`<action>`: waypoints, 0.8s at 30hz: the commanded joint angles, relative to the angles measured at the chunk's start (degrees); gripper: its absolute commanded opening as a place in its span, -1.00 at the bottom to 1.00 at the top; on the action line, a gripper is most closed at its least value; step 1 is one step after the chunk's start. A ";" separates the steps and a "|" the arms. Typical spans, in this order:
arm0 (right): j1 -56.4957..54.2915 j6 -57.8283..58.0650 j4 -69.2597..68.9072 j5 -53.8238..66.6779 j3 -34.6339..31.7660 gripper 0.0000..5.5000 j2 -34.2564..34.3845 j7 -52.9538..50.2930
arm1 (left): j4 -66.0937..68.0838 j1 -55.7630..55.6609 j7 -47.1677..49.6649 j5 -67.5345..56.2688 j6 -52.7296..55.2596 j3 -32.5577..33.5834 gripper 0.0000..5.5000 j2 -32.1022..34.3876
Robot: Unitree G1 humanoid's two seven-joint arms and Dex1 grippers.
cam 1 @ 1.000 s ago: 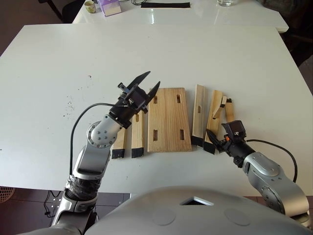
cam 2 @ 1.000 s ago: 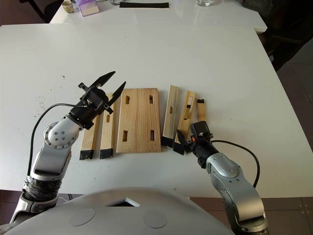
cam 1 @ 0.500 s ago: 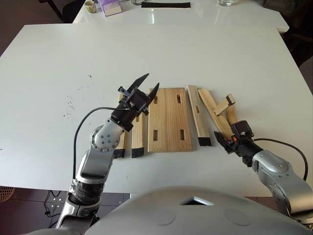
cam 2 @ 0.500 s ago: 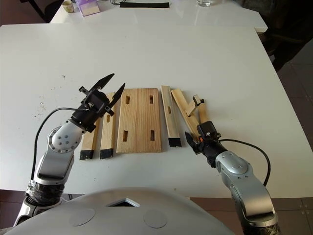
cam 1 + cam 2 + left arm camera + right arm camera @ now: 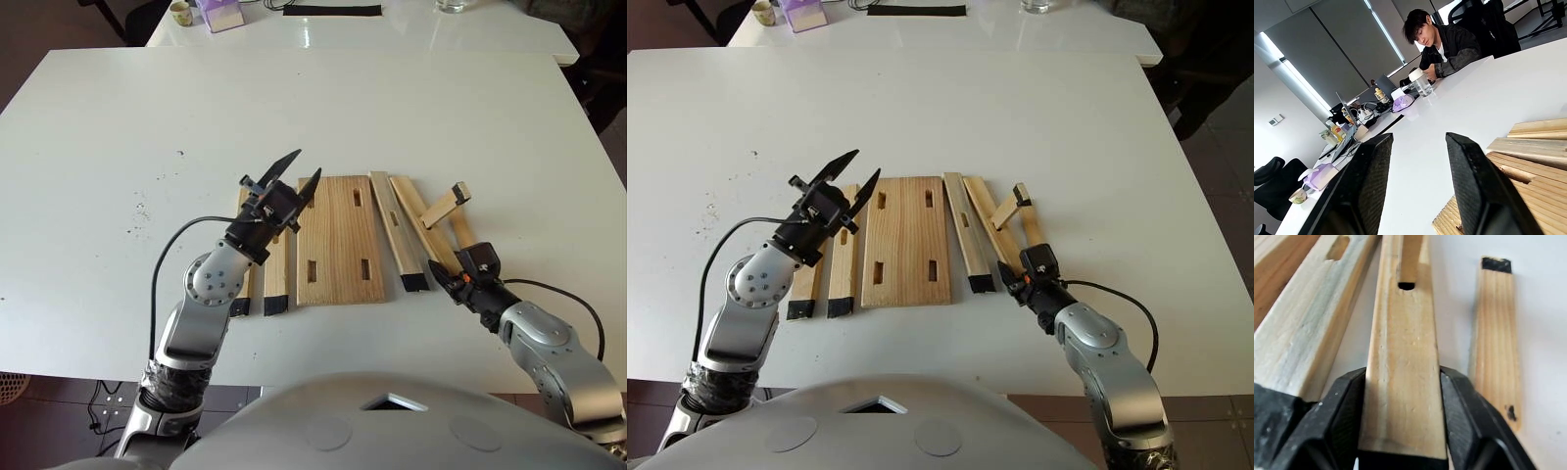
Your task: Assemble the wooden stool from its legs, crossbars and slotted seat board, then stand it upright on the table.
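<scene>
Four legs flank the slotted seat board [image 5: 338,240], which lies flat at the centre of the frame on the white table [image 5: 147,117]. A left pair of legs [image 5: 277,279] sits just beside its left edge, and two more lie at its right. A crossbar is already fitted in one leg, so the task is judged to be past its opening step: taking up that leg for fitting. At lower right, the right gripper [image 5: 453,284] is closed around the near end of the held leg [image 5: 419,220]. In the right wrist view its two fingers [image 5: 1337,406] press the leg's flanks, with the slot visible farther along the wood. The held leg angles away from the gripper toward the board and lies close beside the neighbouring leg [image 5: 397,235]. One small crossbar stands in the held leg's slot, and another lies just to its right. The left gripper [image 5: 308,164] hovers above the board's upper left corner, fingers spread wide and empty. The next move probably calls for lifting the held leg clear of its neighbours. It would then be turned so that its end meets one of the board's slots, while the free gripper steadies the board.
</scene>
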 commanded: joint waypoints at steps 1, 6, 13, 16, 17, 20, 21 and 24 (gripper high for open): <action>0.85 -1.48 2.61 -3.03 0.39 -0.24 -0.30 -1.17 | 0.27 -0.58 -0.24 -0.13 0.55 0.29 -0.27 0.22; -4.34 -5.61 2.21 -1.55 -2.61 -0.24 1.54 -0.82 | 1.11 -2.47 -0.75 -2.92 3.63 2.68 -0.27 -0.03; -20.86 -4.43 -4.88 20.41 -12.19 -0.24 -0.53 12.13 | -4.23 -9.73 -11.07 -36.20 30.05 11.63 0.03 0.59; -26.66 -0.73 -5.16 36.39 -17.35 -0.24 -5.25 18.87 | -6.75 -13.33 -16.11 -55.34 41.64 15.30 0.09 4.38; -27.92 0.43 -4.82 41.07 -18.46 -0.24 -7.31 21.18 | -6.44 -14.60 -16.26 -61.15 44.40 16.88 0.09 5.17; -29.60 3.06 -3.28 49.15 -19.88 -0.24 -13.90 29.68 | -5.52 -17.90 -18.41 -73.81 49.27 19.32 0.09 8.24; -29.56 3.10 -2.90 48.89 -19.41 -0.24 -15.92 32.46 | -4.77 -18.99 -18.96 -76.17 50.05 19.75 0.09 8.82; -30.24 5.42 -1.01 53.59 -19.72 -0.24 -21.23 39.58 | -3.34 -22.01 -18.18 -82.73 50.06 21.54 0.09 9.04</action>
